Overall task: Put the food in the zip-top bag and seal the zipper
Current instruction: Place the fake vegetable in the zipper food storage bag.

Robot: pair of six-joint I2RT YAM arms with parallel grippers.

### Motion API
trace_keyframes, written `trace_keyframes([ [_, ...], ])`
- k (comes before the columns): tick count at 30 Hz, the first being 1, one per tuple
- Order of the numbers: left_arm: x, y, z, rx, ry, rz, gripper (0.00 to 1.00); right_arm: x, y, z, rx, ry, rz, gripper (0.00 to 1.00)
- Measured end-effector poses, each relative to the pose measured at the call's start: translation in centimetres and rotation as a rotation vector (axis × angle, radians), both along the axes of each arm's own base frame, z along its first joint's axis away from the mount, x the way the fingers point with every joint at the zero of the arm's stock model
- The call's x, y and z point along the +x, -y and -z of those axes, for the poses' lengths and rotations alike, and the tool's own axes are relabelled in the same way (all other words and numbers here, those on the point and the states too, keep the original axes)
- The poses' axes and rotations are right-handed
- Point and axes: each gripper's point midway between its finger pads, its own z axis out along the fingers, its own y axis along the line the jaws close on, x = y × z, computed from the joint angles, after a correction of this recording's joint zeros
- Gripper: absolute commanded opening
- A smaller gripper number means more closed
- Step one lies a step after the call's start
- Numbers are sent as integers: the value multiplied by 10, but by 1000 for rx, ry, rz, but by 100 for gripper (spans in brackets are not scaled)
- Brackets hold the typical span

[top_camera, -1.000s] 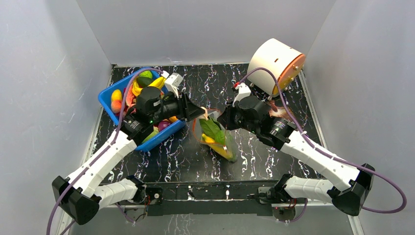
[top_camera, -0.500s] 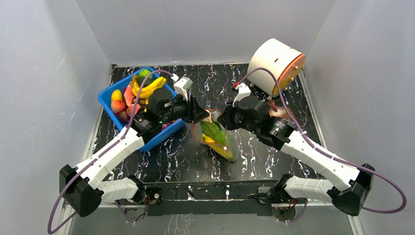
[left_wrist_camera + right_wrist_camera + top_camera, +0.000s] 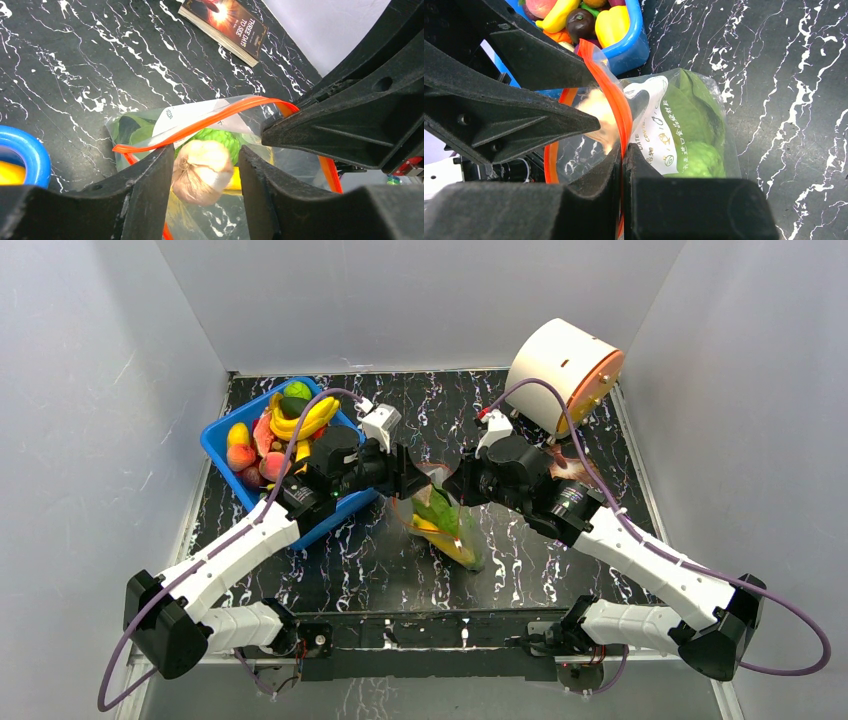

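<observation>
a: how far along is the bagging?

b: partway. the right tool [image 3: 622, 150] is clamped tight on the zipper [image 3: 200, 125], holding the zip-top bag [image 3: 574, 150] open just in front of it. the left tool [image 3: 206, 150] hangs over that mouth with its jaws partly spread and a pale bulb [image 3: 202, 172] between them. i cannot tell whether it is gripped or let go.

a: what's inside?

b: below the left tool, two pieces for certain: one green lettuce [image 3: 696, 115] and one yellow banana [image 3: 447, 543]. the bulb would make three.

a: and what's left?

b: behind the left tool, one blue basket [image 3: 636, 45] holds a pile too crowded to count, among it one yellow pepper [image 3: 613, 22], one dark plum [image 3: 580, 22] and one banana bunch [image 3: 300, 418]. then comes the sealing, not yet begun.

a: anything else?

b: one book [image 3: 225, 27] on the counter [image 3: 75, 75], beyond the bag.
</observation>
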Motion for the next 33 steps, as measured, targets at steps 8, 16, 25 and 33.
trace_keyframes([
  [8,3,-2,2,16,15,-11,55,0,0,0,5,-5,3,0],
  [16,2,-12,-1,41,37,-39,59,0,0,0,5,-4,4,0],
  [25,11,-62,-24,134,159,-238,66,0,5,-4,6,9,20,0],
  [33,28,-120,-10,327,178,-493,67,-1,6,-6,6,15,18,0],
])
